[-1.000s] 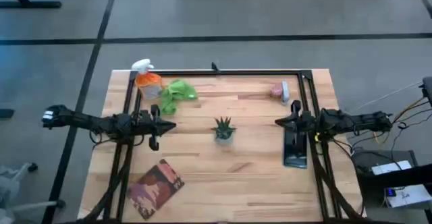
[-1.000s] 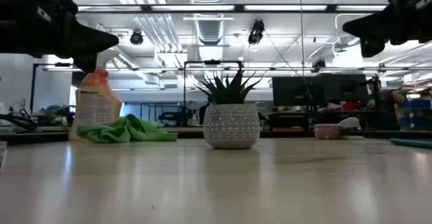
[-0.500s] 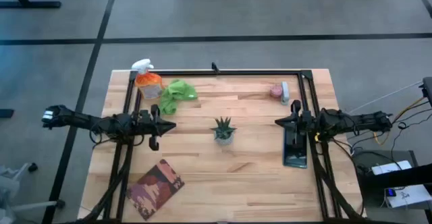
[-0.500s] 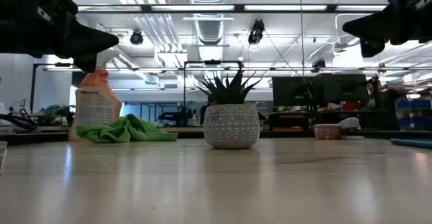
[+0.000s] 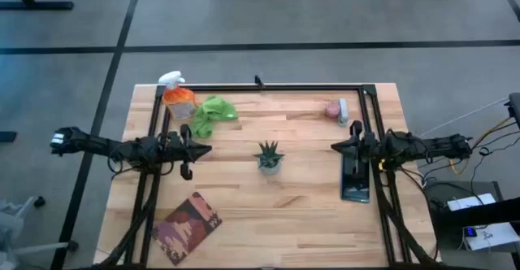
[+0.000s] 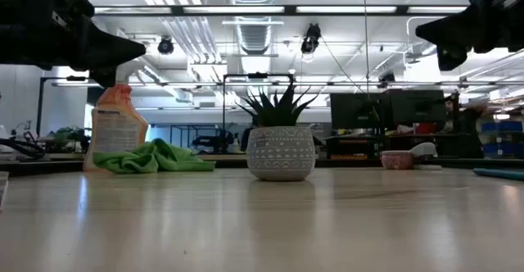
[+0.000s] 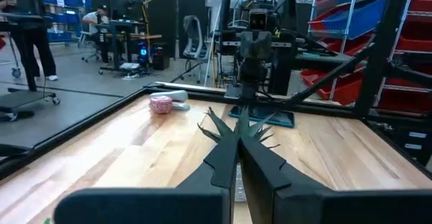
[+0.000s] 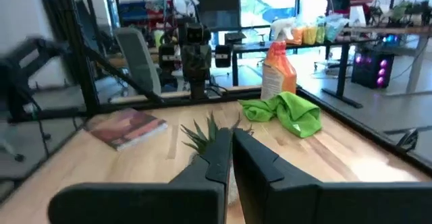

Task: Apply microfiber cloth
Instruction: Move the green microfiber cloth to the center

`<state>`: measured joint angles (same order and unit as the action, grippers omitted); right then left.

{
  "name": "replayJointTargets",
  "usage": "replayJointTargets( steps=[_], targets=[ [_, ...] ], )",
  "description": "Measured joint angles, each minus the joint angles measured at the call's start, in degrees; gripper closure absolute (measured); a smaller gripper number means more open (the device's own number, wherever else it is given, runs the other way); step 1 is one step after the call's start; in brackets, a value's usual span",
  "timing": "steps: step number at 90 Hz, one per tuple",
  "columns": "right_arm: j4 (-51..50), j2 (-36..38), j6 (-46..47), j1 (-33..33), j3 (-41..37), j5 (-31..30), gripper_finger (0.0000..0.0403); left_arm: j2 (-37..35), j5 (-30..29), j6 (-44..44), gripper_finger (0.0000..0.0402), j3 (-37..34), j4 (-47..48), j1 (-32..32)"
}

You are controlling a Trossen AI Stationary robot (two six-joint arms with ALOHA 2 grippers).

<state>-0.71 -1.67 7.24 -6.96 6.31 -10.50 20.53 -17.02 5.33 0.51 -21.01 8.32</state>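
Observation:
The lime-green microfiber cloth (image 5: 213, 114) lies crumpled on the table at the far left, beside the orange spray bottle (image 5: 179, 97); the low view shows the cloth (image 6: 152, 158) resting on the tabletop. My left gripper (image 5: 208, 150) hovers shut above the table's left side, just near of the cloth. Above the right side my right gripper (image 5: 335, 147) hangs shut, over the far end of the dark tablet (image 5: 355, 176). The right wrist view shows the cloth (image 8: 287, 113) far off.
A small potted plant (image 5: 270, 156) stands mid-table between the grippers. A reddish book (image 5: 187, 225) lies at the near left. A pink and white item (image 5: 336, 108) sits at the far right. A dark frame (image 5: 268, 88) borders the table.

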Motion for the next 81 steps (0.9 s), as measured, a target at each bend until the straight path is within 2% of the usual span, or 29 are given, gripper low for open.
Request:
replayJointTargets(
  steps=[6, 16, 36, 71, 81],
  targets=[
    [1.1, 0.0, 2.0, 0.0, 0.0, 0.0, 0.0403, 0.0, 0.0, 2.0, 0.0396, 0.0, -0.4, 0.0],
    [1.4, 0.0, 0.2, 0.0, 0.0, -0.4, 0.0403, 0.0, 0.0, 5.3, 0.0396, 0.0, -0.5, 0.0],
    [2.4, 0.0, -2.7, 0.0, 0.0, -3.0, 0.0403, 0.0, 0.0, 5.5, 0.0399, 0.0, -0.5, 0.0],
    [2.7, 0.0, -0.3, 0.0, 0.0, -2.3, 0.0403, 0.0, -2.6, 5.7, 0.0391, 0.0, -4.9, -0.1],
    [2.7, 0.0, -0.1, 0.0, 0.0, -0.6, 0.0403, 1.1, -2.5, 6.9, 0.0375, 0.0, -4.9, -0.1]
  ],
)
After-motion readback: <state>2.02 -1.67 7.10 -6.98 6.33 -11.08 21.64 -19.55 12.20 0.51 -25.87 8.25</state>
